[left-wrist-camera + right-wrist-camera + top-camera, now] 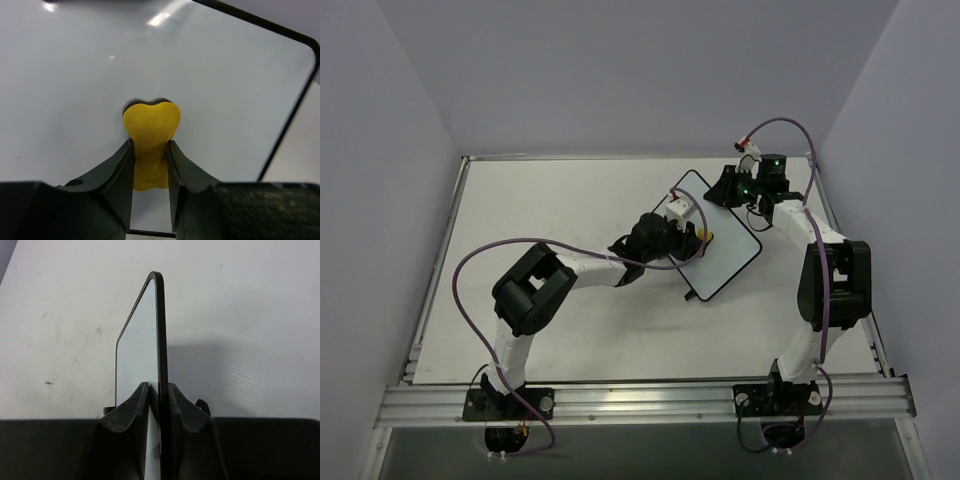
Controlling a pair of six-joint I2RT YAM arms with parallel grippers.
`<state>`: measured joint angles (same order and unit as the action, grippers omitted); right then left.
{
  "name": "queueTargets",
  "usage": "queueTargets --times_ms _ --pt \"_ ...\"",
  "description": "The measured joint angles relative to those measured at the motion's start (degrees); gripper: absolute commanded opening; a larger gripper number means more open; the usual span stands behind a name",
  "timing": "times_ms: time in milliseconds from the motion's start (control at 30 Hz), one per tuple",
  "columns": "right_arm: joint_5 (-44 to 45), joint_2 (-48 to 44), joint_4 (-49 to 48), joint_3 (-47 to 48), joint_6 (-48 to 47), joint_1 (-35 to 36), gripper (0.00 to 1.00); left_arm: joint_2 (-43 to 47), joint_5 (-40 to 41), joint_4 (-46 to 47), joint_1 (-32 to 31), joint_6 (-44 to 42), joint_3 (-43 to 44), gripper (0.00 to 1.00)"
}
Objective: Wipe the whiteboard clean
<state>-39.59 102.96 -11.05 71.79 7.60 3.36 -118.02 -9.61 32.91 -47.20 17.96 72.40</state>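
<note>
The whiteboard (725, 245) lies tilted on the table, white with a thin black frame. My left gripper (695, 240) is shut on the yellow bone-shaped sponge (150, 132) and presses it on the board's white face (225, 75); the sponge shows as a yellow spot in the top view (708, 237). My right gripper (728, 188) is shut on the board's far edge; in the right wrist view the board (137, 345) stands edge-on between the fingers (131, 407). No marks show on the board's face.
The white table (550, 200) is ringed by a raised rim and grey walls. A metal rail (640, 400) runs along the near edge by both arm bases. The left arm's purple cable (470, 265) loops over the table's left part.
</note>
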Motion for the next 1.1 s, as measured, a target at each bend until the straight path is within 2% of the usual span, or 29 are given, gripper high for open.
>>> queueTargets --times_ms 133,533,900,1100 --pt "-0.7 -0.3 -1.2 -0.5 -0.1 0.0 0.0 1.4 0.0 1.4 -4.4 -0.3 -3.1 0.02" --pt "-0.7 -0.5 -3.0 -1.6 -0.2 0.1 0.0 2.0 3.4 4.8 -11.6 -2.1 -6.3 0.02" --pt "-0.7 -0.9 -3.3 -1.6 -0.2 0.7 0.0 2.6 5.0 5.1 -11.4 -2.1 -7.3 0.02" --pt "-0.3 -1.0 -3.7 -1.6 -0.2 0.9 0.0 2.7 3.6 4.3 -8.7 -1.1 -7.5 0.02"
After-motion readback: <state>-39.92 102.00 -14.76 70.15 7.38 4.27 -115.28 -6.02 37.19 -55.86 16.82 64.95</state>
